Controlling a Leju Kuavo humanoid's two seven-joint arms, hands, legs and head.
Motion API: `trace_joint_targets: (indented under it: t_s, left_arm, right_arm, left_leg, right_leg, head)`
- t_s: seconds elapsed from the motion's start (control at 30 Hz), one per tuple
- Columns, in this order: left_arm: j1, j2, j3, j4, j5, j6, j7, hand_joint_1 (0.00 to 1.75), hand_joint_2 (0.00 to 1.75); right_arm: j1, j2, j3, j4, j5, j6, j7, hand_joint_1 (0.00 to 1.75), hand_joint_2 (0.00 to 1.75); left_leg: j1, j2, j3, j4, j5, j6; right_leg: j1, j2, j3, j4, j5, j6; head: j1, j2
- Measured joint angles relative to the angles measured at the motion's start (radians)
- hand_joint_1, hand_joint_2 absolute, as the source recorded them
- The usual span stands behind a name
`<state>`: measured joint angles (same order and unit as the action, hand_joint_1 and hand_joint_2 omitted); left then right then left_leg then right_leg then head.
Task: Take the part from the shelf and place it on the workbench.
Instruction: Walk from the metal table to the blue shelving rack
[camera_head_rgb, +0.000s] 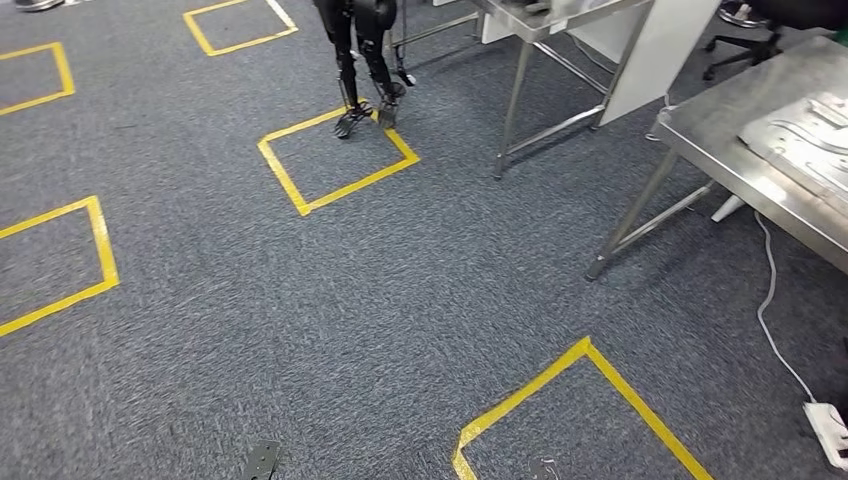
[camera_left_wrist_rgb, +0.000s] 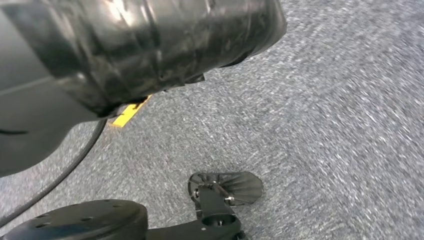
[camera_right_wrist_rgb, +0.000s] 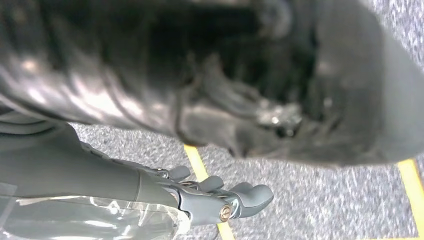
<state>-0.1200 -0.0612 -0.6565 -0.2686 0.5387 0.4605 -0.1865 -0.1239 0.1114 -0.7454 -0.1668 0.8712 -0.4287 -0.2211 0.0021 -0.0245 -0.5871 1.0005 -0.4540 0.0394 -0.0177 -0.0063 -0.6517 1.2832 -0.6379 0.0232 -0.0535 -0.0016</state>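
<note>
The right hand (camera_right_wrist_rgb: 220, 200) hangs low beside the robot's body, above grey carpet (camera_head_rgb: 400, 300) marked with yellow tape lines (camera_right_wrist_rgb: 197, 160). Its fingers (camera_right_wrist_rgb: 250, 196) lie close together and only slightly bent, pointing out over the floor. Against the underside of the hand, behind the fingers, there is a clear plastic wrap (camera_right_wrist_rgb: 85, 220). It may be the bag of the part, but I cannot tell whether the hand grips it or the wrap only lies against it.

The steel workbench (camera_head_rgb: 720, 130) stands well ahead of the hand and to its outer side. Flat metal plates (camera_head_rgb: 800, 135) already lie on its top, which suggests this is the place for putting parts down. A white cable (camera_head_rgb: 770, 300) runs along the floor under its edge to a power strip (camera_head_rgb: 828, 430).

My judgement is that the robot is walking between stations with the arm lowered for balance. The cable is a risk for the feet when it approaches the bench.
</note>
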Motion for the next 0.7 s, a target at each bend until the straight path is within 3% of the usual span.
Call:
trace_joint_targets:
  t_s: [0.03,0.07,0.1,0.17,0.23,0.3,0.37,0.43,0.5,0.53,0.57,0.6,0.63,0.7]
  left_arm:
    - [0.002,0.0,0.0,0.0,0.004,0.0,-0.003,0.0,0.0]
    - [0.004,0.0,0.0,0.0,0.01,0.0,-0.006,0.0,0.0]
    - [0.006,0.0,0.0,0.0,0.015,0.001,-0.009,0.0,0.0]
    - [0.006,-0.001,0.0,0.0,0.023,0.001,-0.012,0.0,0.0]
    - [0.006,-0.001,0.0,0.0,0.027,0.0,-0.013,0.0,0.0]
    - [0.01,-0.001,0.0,0.0,0.032,0.0,-0.014,0.0,0.0]
    - [0.013,-0.001,0.0,0.0,0.037,0.001,-0.015,0.0,0.0]
    - [0.011,-0.001,0.0,0.0,0.039,0.002,-0.016,0.0,0.0]
    - [0.008,-0.002,0.0,0.0,0.039,0.002,-0.017,0.0,0.0]
    - [0.009,-0.003,0.0,0.0,0.04,0.003,-0.017,0.0,0.0]
    - [0.01,-0.004,0.0,0.0,0.043,0.005,-0.019,0.0,0.0]
    - [0.01,-0.004,0.0,0.0,0.047,0.008,-0.021,0.0,0.0]
    - [0.01,-0.004,0.0,0.0,0.052,0.012,-0.025,0.0,0.0]
    - [0.007,-0.004,0.0,0.0,0.061,0.021,-0.035,0.0,0.0]
  right_arm:
    - [0.0,0.0,-0.001,0.0,0.002,-0.002,-0.001,0.0,0.0]
    - [-0.001,0.0,-0.002,0.001,0.005,-0.005,-0.004,0.0,0.0]
    - [-0.002,0.0,-0.002,0.001,0.008,-0.009,-0.008,0.0,0.0]
    - [-0.006,-0.001,-0.003,0.001,0.01,-0.016,-0.015,0.0,0.0]
    - [-0.01,-0.001,-0.006,0.002,0.01,-0.02,-0.02,0.0,0.0]
    - [-0.017,-0.001,-0.01,0.002,0.01,-0.021,-0.021,0.0,0.0]
    - [-0.023,-0.001,-0.012,0.001,0.01,-0.022,-0.021,0.0,0.0]
    - [-0.025,-0.001,-0.012,0.001,0.012,-0.022,-0.022,0.0,0.0]
    - [-0.024,-0.001,-0.014,0.002,0.012,-0.021,-0.02,0.0,0.0]
    - [-0.024,-0.001,-0.015,0.002,0.012,-0.019,-0.017,0.0,0.0]
    - [-0.025,-0.001,-0.017,0.002,0.011,-0.015,-0.012,0.0,0.0]
    - [-0.025,-0.001,-0.018,0.002,0.01,-0.01,-0.005,0.0,0.0]
    - [-0.026,-0.001,-0.019,0.002,0.01,-0.005,0.002,0.0,0.0]
    - [-0.026,-0.004,-0.021,0.002,0.007,0.003,0.012,0.0,0.0]
  left_leg:
    - [-0.001,-0.014,0.0,0.001,0.0,0.0]
    - [-0.001,-0.028,0.001,0.003,-0.001,-0.001]
    - [0.0,-0.043,0.001,0.007,-0.002,-0.003]
    - [0.0,-0.068,-0.004,0.018,-0.006,-0.01]
    - [0.001,-0.087,-0.013,0.024,-0.007,-0.021]
    - [0.005,-0.103,-0.018,0.021,-0.004,-0.034]
    - [0.004,-0.07,-0.032,0.047,-0.02,-0.044]
    - [0.004,-0.013,-0.081,0.148,-0.072,-0.051]
    - [0.006,0.008,-0.145,0.273,-0.12,-0.057]
    - [0.007,0.011,-0.16,0.301,-0.122,-0.059]
    - [0.008,0.014,-0.155,0.289,-0.105,-0.059]
    - [0.008,0.02,-0.13,0.239,-0.074,-0.057]
    - [0.007,0.036,-0.091,0.167,-0.04,-0.053]
    - [-0.002,0.069,-0.029,0.049,-0.004,-0.042]
  right_leg:
    - [-0.001,0.002,-0.012,0.014,0.009,0.0]
    - [-0.001,0.005,-0.006,-0.01,0.037,-0.001]
    - [-0.003,0.014,0.015,-0.066,0.077,-0.001]
    - [-0.008,0.058,0.063,-0.185,0.13,-0.005]
    - [-0.007,0.084,0.081,-0.232,0.137,-0.011]
    - [-0.004,0.066,0.086,-0.239,0.141,-0.021]
    - [-0.005,0.044,0.094,-0.25,0.148,-0.036]
    - [-0.002,0.017,0.097,-0.256,0.151,-0.046]
    - [0.002,-0.013,0.097,-0.256,0.149,-0.049]
    - [0.003,-0.026,0.097,-0.255,0.148,-0.05]
    - [0.004,-0.038,0.098,-0.255,0.146,-0.049]
    - [0.004,-0.049,0.1,-0.255,0.144,-0.048]
    - [0.005,-0.059,0.103,-0.255,0.142,-0.046]
    - [0.009,-0.076,0.108,-0.254,0.136,-0.038]
  head:
    - [0.0,0.0]
    - [0.0,0.0]
    - [0.0,0.0]
    - [0.0,0.0]
    - [0.0,0.0]
    - [0.001,0.0]
    - [-0.002,0.0]
    - [-0.006,0.0]
    - [-0.007,0.0]
    - [-0.007,0.0]
    - [-0.008,0.0]
    - [-0.008,0.0]
    - [-0.008,0.0]
    - [-0.007,0.0]
